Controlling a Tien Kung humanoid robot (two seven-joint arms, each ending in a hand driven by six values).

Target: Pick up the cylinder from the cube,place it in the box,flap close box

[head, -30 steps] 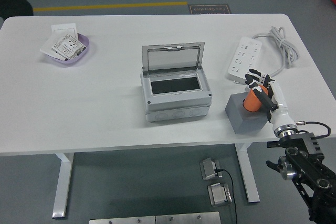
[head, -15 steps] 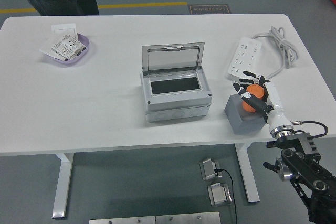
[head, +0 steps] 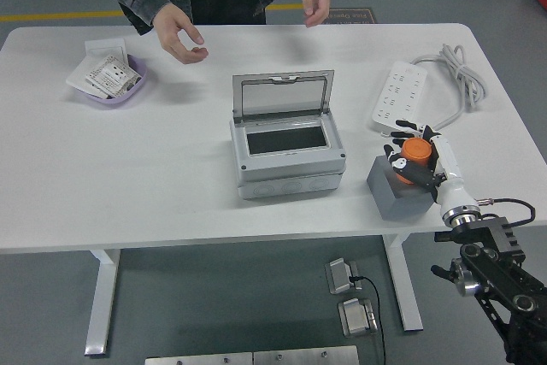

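Behind the table [head: 171, 177] a person has arrived; right hand [head: 419, 158] fingers seemingly still clasp the cylinder [head: 414, 154].

An orange cylinder [head: 415, 151] sits on a dark grey cube [head: 395, 195] at the lower right, held in a white and black hand [head: 423, 160]. The box [head: 286, 156] at centre is light grey with a black inside, on a white table [head: 137, 177]. At the upper left is a lilac bowl [head: 111, 96], and at the upper right a white power strip [head: 402, 96].

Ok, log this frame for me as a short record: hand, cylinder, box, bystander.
right hand: fingers curled around the orange cylinder
cylinder: upright on the grey cube
box: grey, lid up, interior looks empty
left hand: out of view
person: at the far side, both hands above the table, holding nothing
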